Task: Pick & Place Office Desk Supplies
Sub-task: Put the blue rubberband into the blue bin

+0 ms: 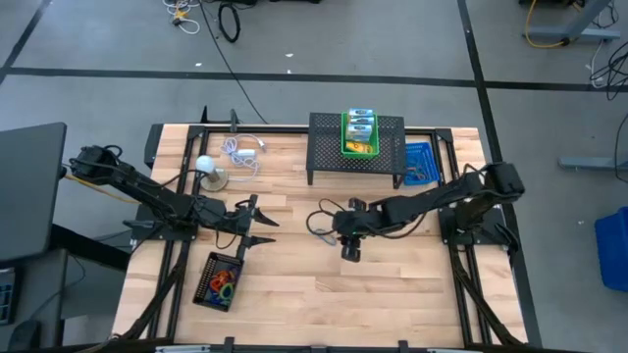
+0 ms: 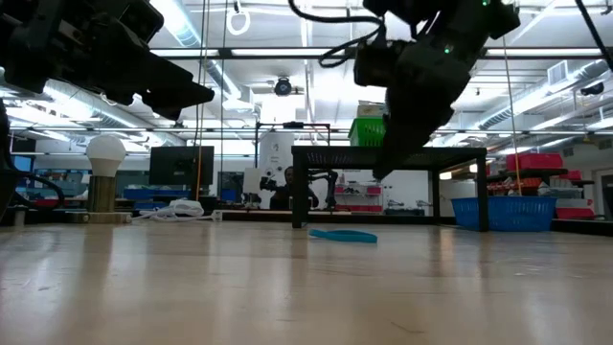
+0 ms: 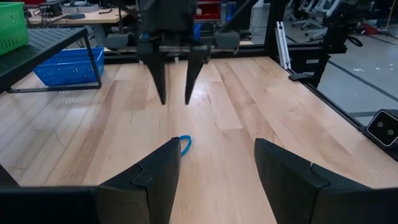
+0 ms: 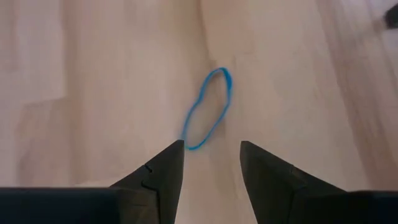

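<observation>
Risk is sitting w/ the blue loop (image 4: 208,111), lying flat on the desk (image 1: 392,294) near its middle: the right tool (image 4: 211,152) is hanging just above it w/ fingers parted and gripping nothing. Fingers could be scraping wood and sliding over so thin a band, or flicking it away. Left tool (image 3: 214,165) is waiting open nearby, empty.

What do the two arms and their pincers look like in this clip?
Both arms are matte black and jointed, with black cables looping along them. The left pincer and the right pincer each have two dark, wedge-shaped fingers tapering to points. A small green light shows on the right arm's wrist in the low view.
</observation>
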Available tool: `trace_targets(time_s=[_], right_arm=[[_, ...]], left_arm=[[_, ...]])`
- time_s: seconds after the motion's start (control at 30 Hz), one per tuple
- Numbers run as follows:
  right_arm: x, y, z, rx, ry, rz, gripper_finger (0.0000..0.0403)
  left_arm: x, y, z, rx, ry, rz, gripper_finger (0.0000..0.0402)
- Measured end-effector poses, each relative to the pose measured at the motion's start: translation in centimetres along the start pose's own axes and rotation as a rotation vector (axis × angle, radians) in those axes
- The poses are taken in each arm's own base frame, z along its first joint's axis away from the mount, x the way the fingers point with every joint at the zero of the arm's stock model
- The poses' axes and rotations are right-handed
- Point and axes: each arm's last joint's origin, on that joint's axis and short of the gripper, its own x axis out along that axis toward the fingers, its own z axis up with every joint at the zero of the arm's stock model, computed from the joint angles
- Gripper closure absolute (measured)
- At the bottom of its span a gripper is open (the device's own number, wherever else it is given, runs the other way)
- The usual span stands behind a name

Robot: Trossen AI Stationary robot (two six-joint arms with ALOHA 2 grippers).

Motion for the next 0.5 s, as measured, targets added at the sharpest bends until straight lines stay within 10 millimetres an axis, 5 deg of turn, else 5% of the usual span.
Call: trace_targets(time_s=[0.5], right_arm=[[3.1,-0.6,0.4,0.055,-0.010,-0.035,0.0238]], left_arm=[[0.0,0.0,0.0,0.006,0.000,0.000,0.0189]])
